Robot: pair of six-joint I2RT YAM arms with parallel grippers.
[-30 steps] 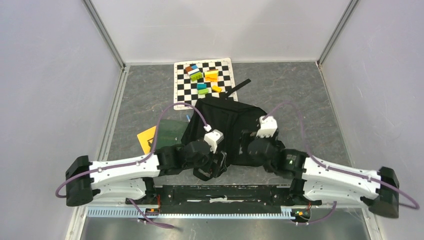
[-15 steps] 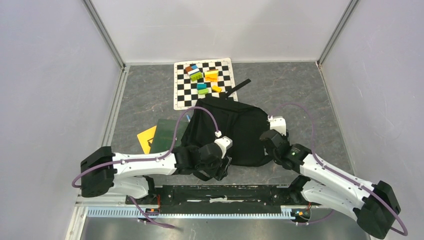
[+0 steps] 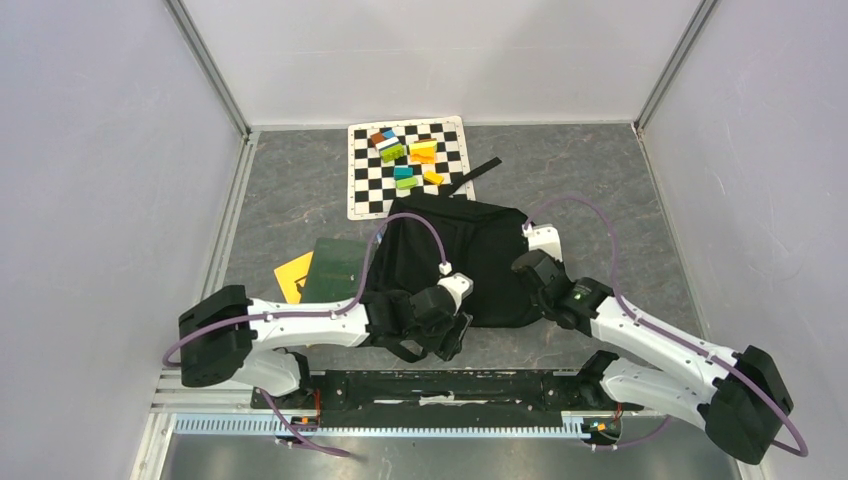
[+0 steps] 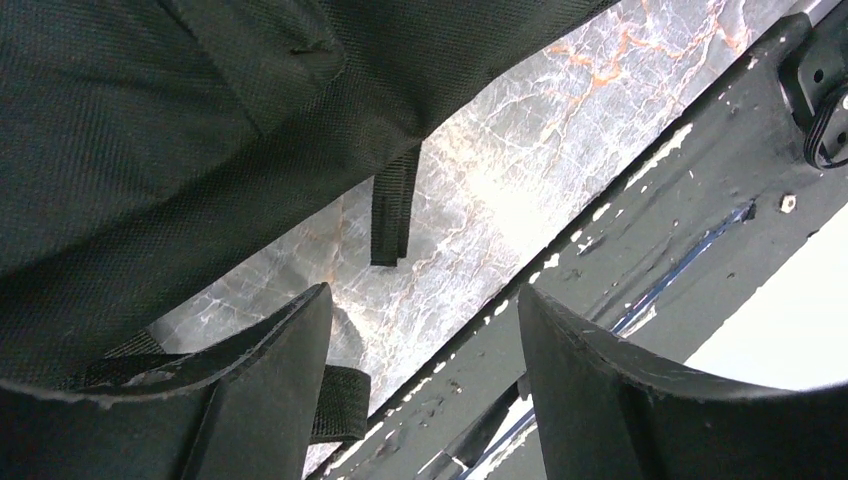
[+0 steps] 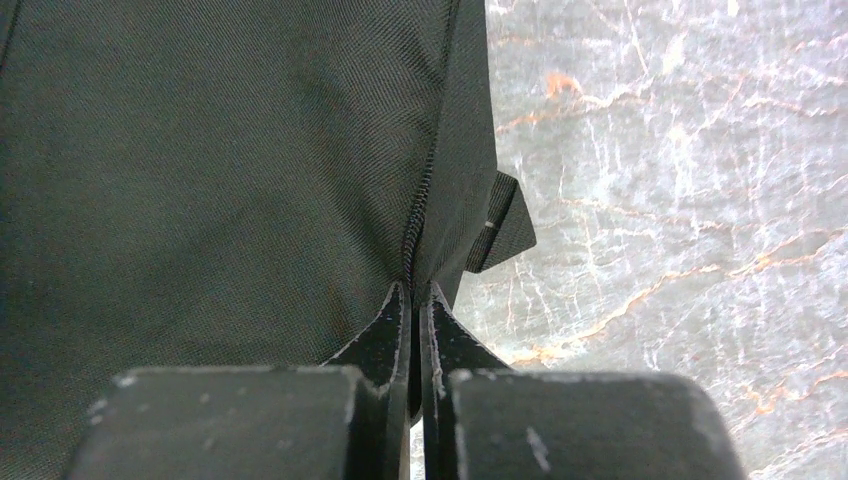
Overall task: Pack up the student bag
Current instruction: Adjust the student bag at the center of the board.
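Note:
The student bag [image 3: 460,250], black and soft, lies at the table's middle, with one strap [image 3: 475,175] trailing toward the far side. My left gripper [image 3: 452,335] hangs open at the bag's near edge. In the left wrist view its fingers [image 4: 270,380] straddle bare table and the black rail, with the bag [image 4: 150,120] and a short strap end [image 4: 393,215] just beyond; nothing is between them. My right gripper [image 3: 520,268] is at the bag's right edge. In the right wrist view the gripper [image 5: 418,292] is shut, pinching the bag's fabric [image 5: 220,170] at the zip seam [image 5: 425,200].
A black-and-white checkered mat [image 3: 408,190] with several coloured blocks [image 3: 405,160] lies at the back. A green notebook [image 3: 335,268] and an orange one [image 3: 291,278] lie left of the bag. The black mounting rail [image 3: 450,385] runs along the near edge.
My right gripper has gone from open to shut and shifted to the bag's right edge. The left arm has come down at the bag's near edge, jaws slightly narrower.

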